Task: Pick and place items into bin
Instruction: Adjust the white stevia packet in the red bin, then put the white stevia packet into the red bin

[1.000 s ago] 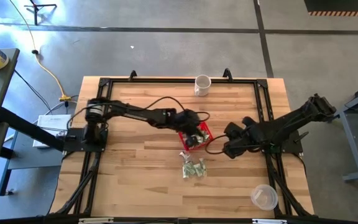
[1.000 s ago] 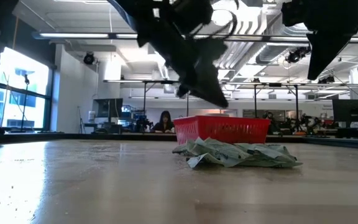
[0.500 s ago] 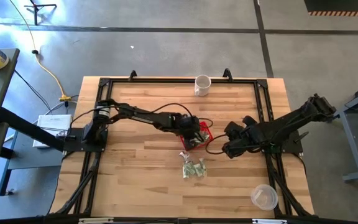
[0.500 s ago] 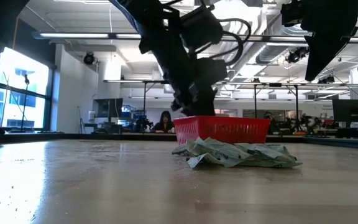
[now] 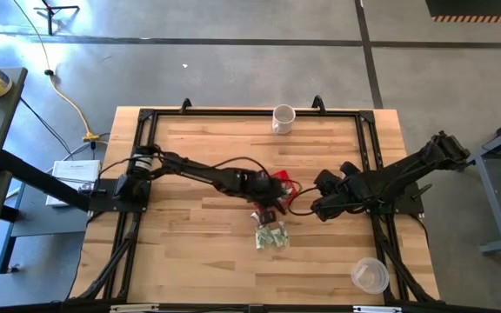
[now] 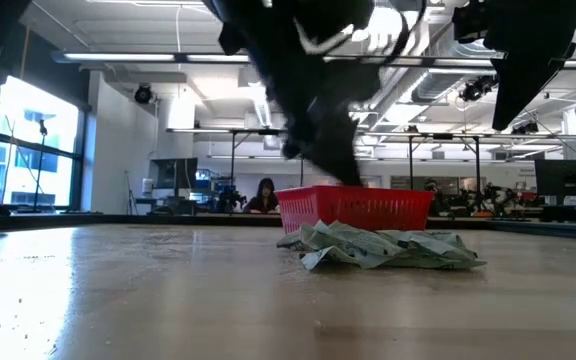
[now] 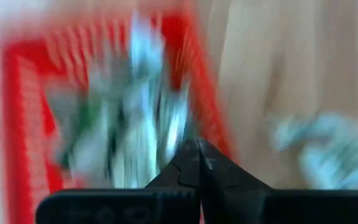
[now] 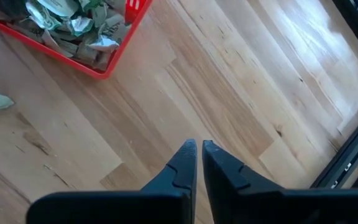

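Two end effectors closed, empty: left end effector [image 7: 197,149] over red basket [image 5: 287,185]; wooden table [image 5: 190,243], workshop behind.

Even daylight-bright overhead view, soft shadows. Left wrist view heavily motion-blurred, red basket [image 7: 17,118] smeared. Low view backlit by ceiling strip lights [image 6: 138,57], arms mere silhouettes.

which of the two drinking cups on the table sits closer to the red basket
The white mug at the table's far edge sits closer to the red basket. The clear plastic cup stands farther off, near the front right corner.
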`<state>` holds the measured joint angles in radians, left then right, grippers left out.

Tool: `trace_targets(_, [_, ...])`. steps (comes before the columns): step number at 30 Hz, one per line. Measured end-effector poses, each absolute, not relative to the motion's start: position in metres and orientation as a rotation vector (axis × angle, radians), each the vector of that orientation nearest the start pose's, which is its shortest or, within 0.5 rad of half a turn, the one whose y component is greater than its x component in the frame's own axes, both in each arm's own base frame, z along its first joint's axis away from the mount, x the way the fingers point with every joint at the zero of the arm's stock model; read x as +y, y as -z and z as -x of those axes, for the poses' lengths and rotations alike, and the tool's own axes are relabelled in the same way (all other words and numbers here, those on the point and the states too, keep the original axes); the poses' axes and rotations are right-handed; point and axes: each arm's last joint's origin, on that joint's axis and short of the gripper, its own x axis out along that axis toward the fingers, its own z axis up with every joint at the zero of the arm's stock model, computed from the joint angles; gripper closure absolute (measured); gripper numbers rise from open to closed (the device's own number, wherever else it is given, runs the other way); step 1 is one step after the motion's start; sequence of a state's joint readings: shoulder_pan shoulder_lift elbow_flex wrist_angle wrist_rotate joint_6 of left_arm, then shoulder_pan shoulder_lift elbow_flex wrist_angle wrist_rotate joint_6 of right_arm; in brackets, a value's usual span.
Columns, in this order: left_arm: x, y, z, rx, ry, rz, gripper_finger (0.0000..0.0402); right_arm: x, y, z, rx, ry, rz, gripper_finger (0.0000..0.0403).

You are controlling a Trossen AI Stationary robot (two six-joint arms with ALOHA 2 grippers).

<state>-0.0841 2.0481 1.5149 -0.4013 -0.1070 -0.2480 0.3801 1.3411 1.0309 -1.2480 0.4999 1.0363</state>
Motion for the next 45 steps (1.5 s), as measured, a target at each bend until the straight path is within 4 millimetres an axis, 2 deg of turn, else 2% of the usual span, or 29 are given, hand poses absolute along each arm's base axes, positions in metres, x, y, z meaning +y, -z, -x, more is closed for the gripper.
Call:
trace_targets(2, [-0.035, -0.175, -0.436, 0.974, -0.153, 0.154, 0.0372, 0.066, -0.250, -0.203, 1.152, 0.766, -0.202, 0.0383])
trace_targets(4, [-0.035, -0.174, -0.435, 0.978, -0.165, 0.172, 0.0362, 0.066, -0.250, -0.203, 1.152, 0.766, -0.202, 0.0383])
trace_targets(7, [-0.037, -0.193, -0.432, 0.923, -0.166, 0.169, 0.0342, 0.066, -0.250, -0.203, 1.147, 0.766, -0.203, 0.0386])
trace_targets(10, [-0.043, -0.222, -0.426, 0.843, -0.129, 0.084, 0.0330, 0.066, -0.250, -0.203, 1.152, 0.759, -0.194, 0.0385])
trace_targets(12, [-0.052, -0.231, -0.418, 0.864, -0.062, 0.015, 0.0323, 0.066, -0.250, -0.203, 1.161, 0.745, -0.185, 0.0382])
trace_targets(14, [-0.063, -0.228, -0.410, 0.939, 0.014, -0.052, 0.0314, 0.067, -0.250, -0.203, 1.174, 0.727, -0.177, 0.0378])
trace_targets(18, [-0.086, -0.201, -0.389, 1.082, 0.132, -0.120, 0.0285, 0.068, -0.249, -0.203, 1.200, 0.694, -0.172, 0.0368])
trace_targets(21, [-0.101, -0.183, -0.380, 1.082, 0.154, -0.143, 0.0255, 0.068, -0.249, -0.205, 1.188, 0.686, -0.187, 0.0354])
trace_targets(24, [-0.108, -0.179, -0.381, 1.028, 0.150, -0.111, 0.0224, 0.070, -0.250, -0.208, 1.157, 0.671, -0.204, 0.0335])
trace_targets(27, [-0.103, -0.178, -0.382, 1.017, 0.122, -0.110, 0.0195, 0.071, -0.250, -0.210, 1.137, 0.660, -0.217, 0.0310])
trace_targets(31, [-0.087, -0.175, -0.386, 1.025, 0.088, -0.119, 0.0166, 0.071, -0.250, -0.210, 1.146, 0.659, -0.215, 0.0273])
trace_targets(34, [-0.072, -0.165, -0.391, 1.039, 0.120, -0.071, 0.0158, 0.070, -0.250, -0.208, 1.157, 0.667, -0.206, 0.0247])
trace_targets(39, [-0.054, -0.148, -0.395, 1.075, 0.142, -0.064, 0.0174, 0.069, -0.250, -0.207, 1.169, 0.681, -0.191, 0.0218])
trace_targets(45, [-0.046, -0.143, -0.398, 1.076, 0.163, -0.053, 0.0228, 0.068, -0.250, -0.205, 1.182, 0.692, -0.176, 0.0208])
